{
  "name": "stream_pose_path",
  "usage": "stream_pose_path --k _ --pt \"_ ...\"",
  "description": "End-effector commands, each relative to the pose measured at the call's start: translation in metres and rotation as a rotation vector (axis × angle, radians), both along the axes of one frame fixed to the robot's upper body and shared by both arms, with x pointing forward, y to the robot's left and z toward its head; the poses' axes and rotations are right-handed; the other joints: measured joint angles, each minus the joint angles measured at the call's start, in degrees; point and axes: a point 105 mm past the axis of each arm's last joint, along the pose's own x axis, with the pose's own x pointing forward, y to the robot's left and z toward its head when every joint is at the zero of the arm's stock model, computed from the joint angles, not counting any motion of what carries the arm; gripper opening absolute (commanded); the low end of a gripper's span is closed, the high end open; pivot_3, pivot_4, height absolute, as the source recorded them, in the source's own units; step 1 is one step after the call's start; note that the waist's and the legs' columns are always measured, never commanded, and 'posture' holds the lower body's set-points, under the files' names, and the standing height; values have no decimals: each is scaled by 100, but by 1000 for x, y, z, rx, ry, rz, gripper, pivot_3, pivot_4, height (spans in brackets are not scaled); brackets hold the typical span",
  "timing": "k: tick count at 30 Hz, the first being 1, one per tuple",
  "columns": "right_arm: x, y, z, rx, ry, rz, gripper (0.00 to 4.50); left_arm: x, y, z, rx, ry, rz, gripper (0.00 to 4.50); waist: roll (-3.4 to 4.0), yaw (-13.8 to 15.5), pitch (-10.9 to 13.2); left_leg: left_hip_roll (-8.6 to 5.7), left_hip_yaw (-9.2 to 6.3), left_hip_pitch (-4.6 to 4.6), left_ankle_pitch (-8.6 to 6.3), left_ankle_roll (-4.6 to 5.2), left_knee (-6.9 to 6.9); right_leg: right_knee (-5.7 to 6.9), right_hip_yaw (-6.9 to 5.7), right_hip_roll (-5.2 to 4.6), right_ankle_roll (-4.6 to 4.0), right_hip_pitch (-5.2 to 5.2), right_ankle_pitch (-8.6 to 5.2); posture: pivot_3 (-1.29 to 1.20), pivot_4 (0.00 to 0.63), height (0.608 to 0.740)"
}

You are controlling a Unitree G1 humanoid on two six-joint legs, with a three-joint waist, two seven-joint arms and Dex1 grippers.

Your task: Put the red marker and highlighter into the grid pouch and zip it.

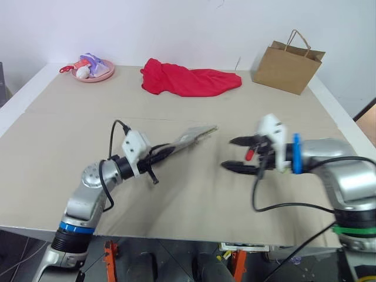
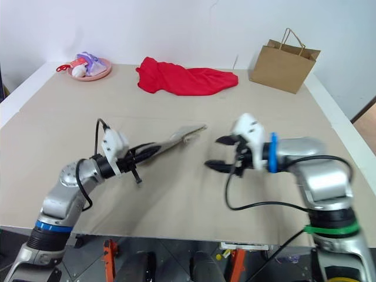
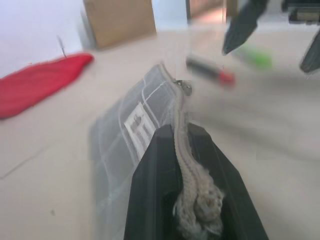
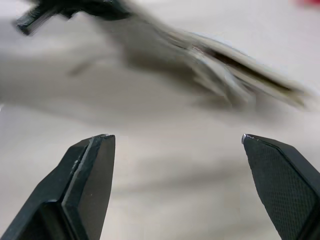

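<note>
My left gripper [image 1: 167, 151] is shut on the zipper edge of the grid pouch [image 1: 191, 136], holding it tilted above the table; its grey fabric with white grid lines and white label [image 3: 137, 125] shows in the left wrist view. My right gripper [image 1: 228, 153] hovers to the right of the pouch, open, with nothing between its fingers [image 4: 90, 170]. The red marker [image 3: 207, 70] lies on the table beneath that gripper, its red end [image 1: 250, 154] showing between the fingers. The lime-green highlighter [image 3: 255, 57] lies just beyond the marker.
A red cloth [image 1: 188, 80] lies at the back middle of the table. A brown paper bag [image 1: 288, 61] stands at the back right. A pink plate [image 1: 106, 73] with small toys sits at the back left.
</note>
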Motion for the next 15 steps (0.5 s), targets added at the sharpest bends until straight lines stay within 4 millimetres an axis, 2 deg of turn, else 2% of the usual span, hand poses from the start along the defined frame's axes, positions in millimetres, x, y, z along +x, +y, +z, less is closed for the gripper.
stream_pose_path --k 1,3,5,8,10,15 --pt "10 -44 15 23 -72 -202 4373 -5 8 22 -22 -30 -37 0 1 -3 0 -1 -3 5 0 0 0 0 -1 0 -2 5 0 0 150 740" --pt "24 -80 6 -23 -89 -403 4373 -3 13 22 -14 -23 -38 0 1 -7 0 0 -3 21 1 0 0 0 0 2 -5 17 -4 0 150 740" --pt "39 -116 -3 1 -64 -642 4373 -2 15 21 -7 -20 -33 0 2 -20 0 0 1 33 2 2 0 0 6 1 2 25 -10 0 150 740" --pt "49 -148 -16 66 -24 -925 4373 -1 15 17 -4 -18 -28 0 3 -57 1 0 0 34 10 -1 -1 1 12 2 0 24 -5 0 150 740" --pt "51 -154 -22 195 15 -1085 4373 -2 14 14 -13 -13 -34 0 5 -77 0 1 -2 35 13 -3 -8 3 18 4 -13 20 3 0 150 740" --pt "50 -134 -44 235 92 -1230 4373 -2 10 12 -35 -10 -38 0 15 -58 -1 4 -7 28 17 -11 -25 5 11 10 -17 10 -1 0 150 740"
